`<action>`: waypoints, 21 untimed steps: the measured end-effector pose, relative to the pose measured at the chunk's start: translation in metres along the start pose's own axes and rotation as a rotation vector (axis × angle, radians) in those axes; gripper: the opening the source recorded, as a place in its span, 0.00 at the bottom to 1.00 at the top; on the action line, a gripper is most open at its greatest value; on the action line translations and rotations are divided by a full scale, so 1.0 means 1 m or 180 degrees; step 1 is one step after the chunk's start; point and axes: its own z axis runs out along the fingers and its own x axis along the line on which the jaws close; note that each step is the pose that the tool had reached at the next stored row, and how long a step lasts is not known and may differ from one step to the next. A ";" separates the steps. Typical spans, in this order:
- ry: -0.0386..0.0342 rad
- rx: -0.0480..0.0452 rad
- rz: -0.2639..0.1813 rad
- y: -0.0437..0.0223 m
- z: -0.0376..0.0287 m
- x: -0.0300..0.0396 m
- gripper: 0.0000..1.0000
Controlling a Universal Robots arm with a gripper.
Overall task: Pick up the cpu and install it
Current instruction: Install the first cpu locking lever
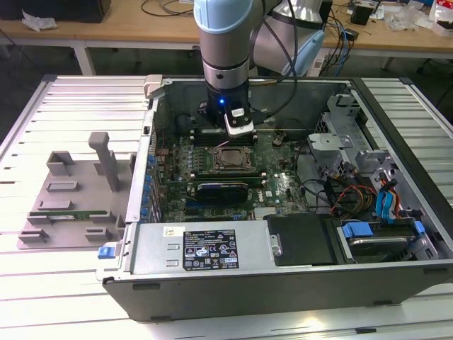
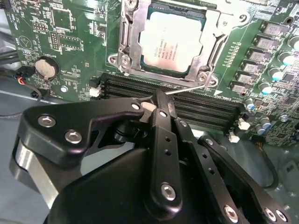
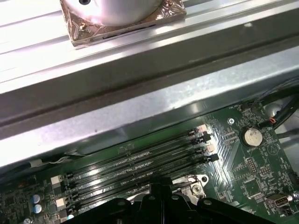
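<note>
slatted metal table (image 1: 56,99) | wooden bench (image 1: 127,32) behind | floor probably dark

The arm (image 1: 225,42) comes straight down into the open computer case (image 1: 212,244), its pale blue and grey wrist upright above the far part of the board. A small blue light glows on the wrist's dark lower section, and a white camera block (image 1: 239,120) is strapped to the side facing the case's near wall. In the second wrist view the gripper (image 2: 161,103) is black, its linkage bars angling inward so the fingertips (image 2: 160,99) meet in a closed point with nothing between them. That tip hangs just outside the cpu socket (image 2: 173,39), over the memory slots beside it, not touching the board.
</note>
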 end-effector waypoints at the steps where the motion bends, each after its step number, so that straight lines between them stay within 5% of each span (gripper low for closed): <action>1: 0.0000 0.0000 0.0000 0.0004 0.0001 0.0002 0.11; 8: -0.0010 0.0002 0.0045 0.0020 0.0108 -0.0016 0.11; 14: -0.0078 0.0017 0.0348 0.0019 0.0157 -0.0028 0.11; 18: -0.0083 0.0020 0.0363 0.0038 0.0177 -0.0019 0.11; 21: -0.0111 0.0090 0.0353 0.0053 0.0211 -0.0010 0.11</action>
